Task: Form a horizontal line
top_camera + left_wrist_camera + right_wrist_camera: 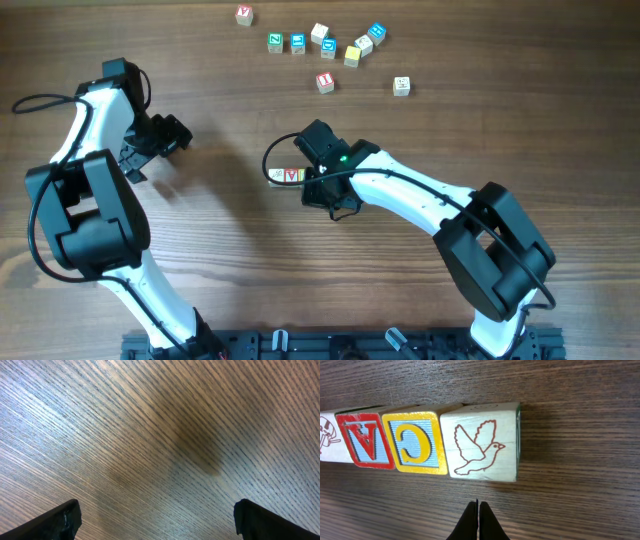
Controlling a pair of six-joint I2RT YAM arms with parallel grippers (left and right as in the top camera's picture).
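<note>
A row of wooblocks lies on the wood table: in the right wrist view a white bird block (481,442), a yellow C block (416,441), a red A block (365,440) and a white block (327,437) at the left edge touch side by side. In the overhead view the row (288,176) is partly hidden under my right arm. My right gripper (478,510) is shut and empty, just in front of the bird block, not touching it. My left gripper (157,515) is open and empty over bare table at the left (165,140).
Several loose letter blocks lie at the far side of the table: a red one (244,15), a cluster of green, blue, white and yellow ones (328,44), a red one (324,82) and a white one (401,85).
</note>
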